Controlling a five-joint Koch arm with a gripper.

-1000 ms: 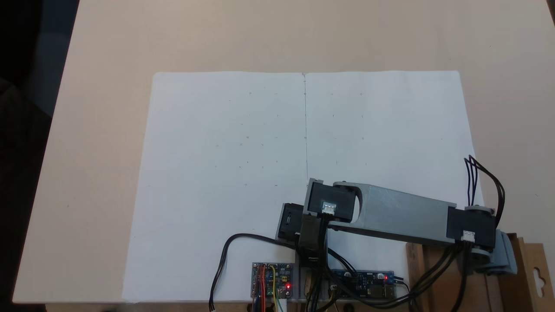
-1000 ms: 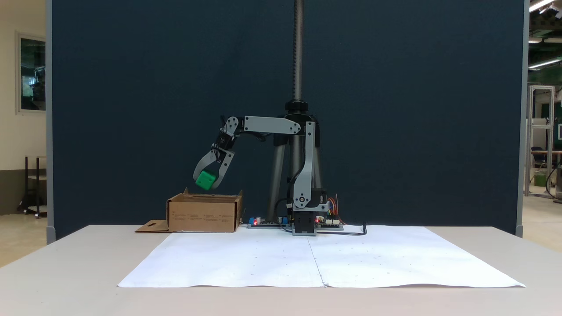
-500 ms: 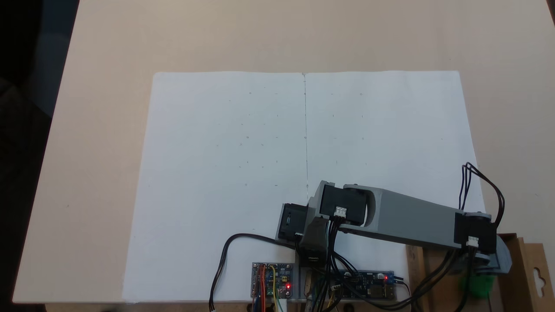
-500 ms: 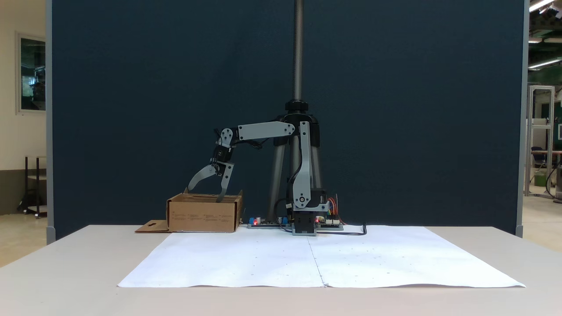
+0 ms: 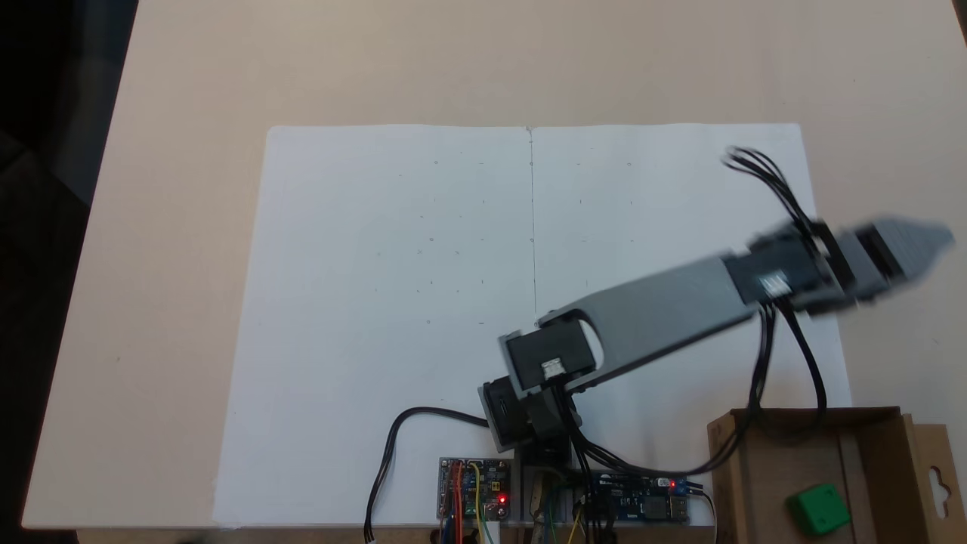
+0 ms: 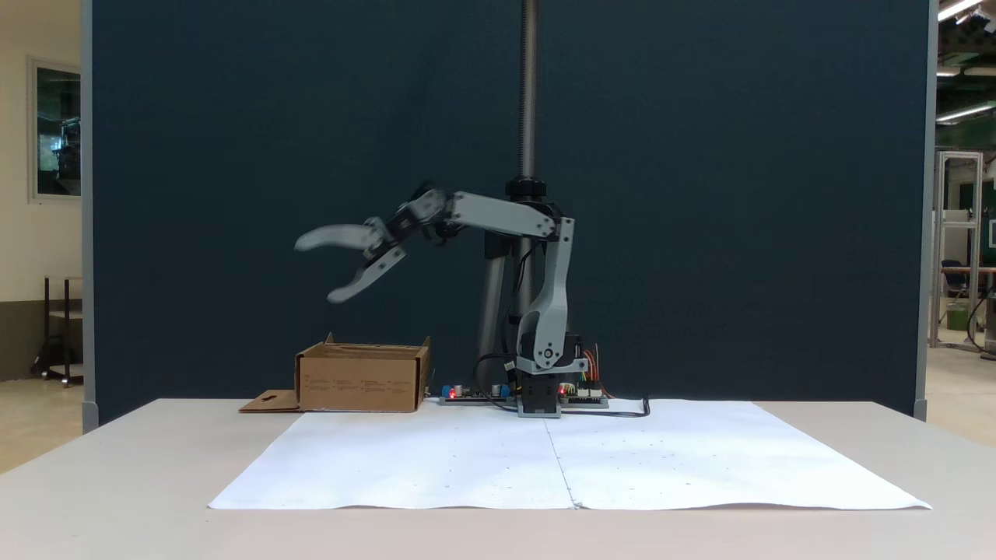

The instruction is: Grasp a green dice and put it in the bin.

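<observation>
Front camera, nearest first: bare pale surface (image 6: 117,498) along the bottom of the frame, then a white paper sheet (image 6: 568,459) across the lower middle. Nothing lies on the sheet.

Behind the sheet, centre frame: arm base and circuit boards (image 6: 475,393) with red lights on. Left of them, the bin (image 6: 362,377), low cardboard walls, flap flat on the surface at its left side.

Above the bin, left of centre: the pincer (image 6: 315,268), blurred with motion, jaws spread wide apart, nothing between them. It hangs well clear of the bin's rim. Dark blue screen (image 6: 700,194) and a tripod pole behind everything.

Top-down camera: the green dice (image 5: 818,508) lies on the bin's floor, lower right corner of the frame, near the wall with the keyhole flap (image 5: 937,480). The arm's forearm reaches toward the right edge, mid-height, away from the bin.

Judgement: the dice is in the bin and free of the pincer, so the placing looks done. What is left, at most, is for the arm to return to rest.
</observation>
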